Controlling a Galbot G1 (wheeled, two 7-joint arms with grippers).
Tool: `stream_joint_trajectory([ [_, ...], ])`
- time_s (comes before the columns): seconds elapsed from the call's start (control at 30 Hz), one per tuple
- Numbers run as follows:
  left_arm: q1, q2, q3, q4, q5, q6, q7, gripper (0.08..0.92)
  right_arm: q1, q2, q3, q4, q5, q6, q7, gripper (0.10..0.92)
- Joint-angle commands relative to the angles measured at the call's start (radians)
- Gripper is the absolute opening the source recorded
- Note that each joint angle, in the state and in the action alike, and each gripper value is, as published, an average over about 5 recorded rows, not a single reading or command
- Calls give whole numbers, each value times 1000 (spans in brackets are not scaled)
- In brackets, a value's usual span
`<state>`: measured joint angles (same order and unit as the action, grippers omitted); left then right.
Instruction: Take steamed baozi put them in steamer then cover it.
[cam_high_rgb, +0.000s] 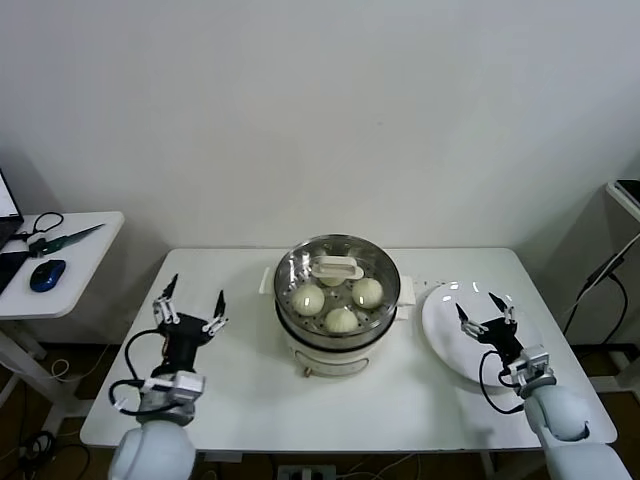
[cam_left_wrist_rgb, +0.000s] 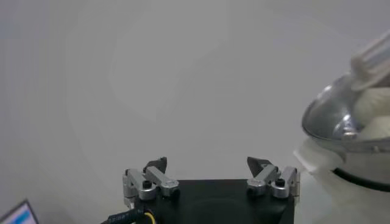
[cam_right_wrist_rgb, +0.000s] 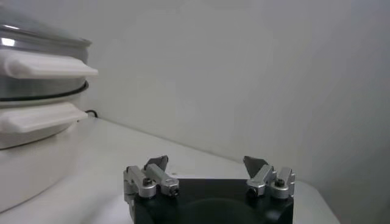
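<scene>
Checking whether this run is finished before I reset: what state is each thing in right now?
steamer: on the table, closed.
glass lid: seated on the steamer.
baozi: inside the steamer, under the lid; three seen clearly.
plate: empty.
left gripper: open, empty, beside the steamer.
right gripper: open, empty, over the plate.

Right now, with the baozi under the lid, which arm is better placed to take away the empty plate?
Right. The right claw, open, hangs above the white plate. The left claw, also open, waits over the table on the far side of the steamer, so the steamer blocks it.
</scene>
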<state>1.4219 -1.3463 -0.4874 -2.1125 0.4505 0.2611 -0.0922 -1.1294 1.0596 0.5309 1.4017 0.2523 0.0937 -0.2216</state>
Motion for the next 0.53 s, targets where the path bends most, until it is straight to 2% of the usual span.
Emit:
stream_joint_trajectory([
  [0.03,88,-37,-168,69,-394,-223,-54,823,-30,13,20,43,-4,7,2,823],
  [0.53,100,-57,-143,69,-434,-218,-34,823,-52,-12,30,64,52,22,1,823],
])
